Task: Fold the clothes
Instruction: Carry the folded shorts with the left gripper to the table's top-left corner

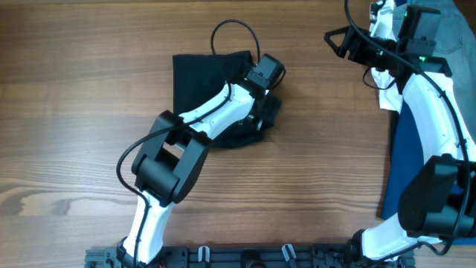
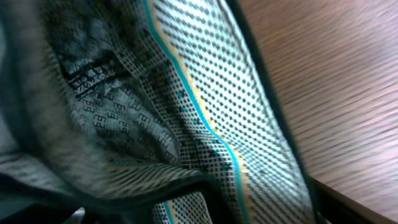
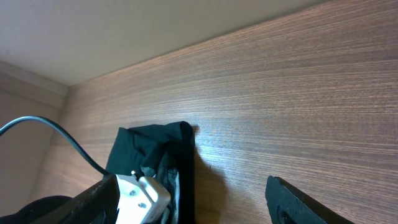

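Observation:
The black garment lies bunched on the wooden table, left of centre. My left gripper is pressed into its right edge, where the cloth is heaped up. In the left wrist view the whitish mesh lining with a teal stripe fills the frame right at the jaws, and the gripper is still wide open, just closing on the garment; the fingers themselves are hidden. My right gripper hovers open and empty at the far right. In its wrist view the garment shows ahead between the spread fingers.
A bright blue cloth lies along the right edge. A light-blue denim piece and a white scrap sit at the back right. The left arm's cable loops above the garment. Bare wood lies beside the garment.

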Motion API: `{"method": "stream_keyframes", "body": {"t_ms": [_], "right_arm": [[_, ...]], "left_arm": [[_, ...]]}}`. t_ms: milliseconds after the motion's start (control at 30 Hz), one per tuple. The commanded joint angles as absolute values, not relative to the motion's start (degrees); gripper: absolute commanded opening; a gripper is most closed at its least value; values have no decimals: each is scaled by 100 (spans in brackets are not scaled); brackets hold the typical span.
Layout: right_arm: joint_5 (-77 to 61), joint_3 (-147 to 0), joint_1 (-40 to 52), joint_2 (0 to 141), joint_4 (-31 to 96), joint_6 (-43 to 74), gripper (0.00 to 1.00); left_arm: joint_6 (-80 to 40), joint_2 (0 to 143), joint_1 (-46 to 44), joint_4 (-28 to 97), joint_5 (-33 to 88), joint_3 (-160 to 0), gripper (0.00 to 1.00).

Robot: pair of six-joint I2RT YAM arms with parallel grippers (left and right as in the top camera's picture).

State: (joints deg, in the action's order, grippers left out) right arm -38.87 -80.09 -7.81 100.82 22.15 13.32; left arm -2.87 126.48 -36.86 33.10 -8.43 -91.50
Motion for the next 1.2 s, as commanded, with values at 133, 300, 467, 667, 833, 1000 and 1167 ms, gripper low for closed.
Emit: {"method": "stream_keyframes", "body": {"t_ms": [133,300,467,667,833,1000,1167], "right_arm": [[-3826,-8029,-779,10147,2217,1199,76],[-3793,-8029,-779,10147,2213,1199,76],[-3758,-8029,-779,10147,2215,1197,76],[-3745,-8029,-779,10147,2309,1199,75],[-3745,-8025,-768,10147,2381,1214,75],[-3721,-8025,-676,10147,2412,1214,75],[-3726,-8025,-661,10147,2434,1214,75]], "left_arm": [[600,13183,-3413,4080,-1741,-9179,64],[670,13203,-2718,4051,-1831,-9179,9],[14,13203,-1697,3586,-1826,-9179,4],[-838,13203,-84,2060,-1286,-9179,4],[-1715,13203,766,447,-1288,-9179,4],[-3197,13235,1002,-880,-1288,-9179,55],[-2630,13113,993,-1522,-1278,-9179,100]]}}
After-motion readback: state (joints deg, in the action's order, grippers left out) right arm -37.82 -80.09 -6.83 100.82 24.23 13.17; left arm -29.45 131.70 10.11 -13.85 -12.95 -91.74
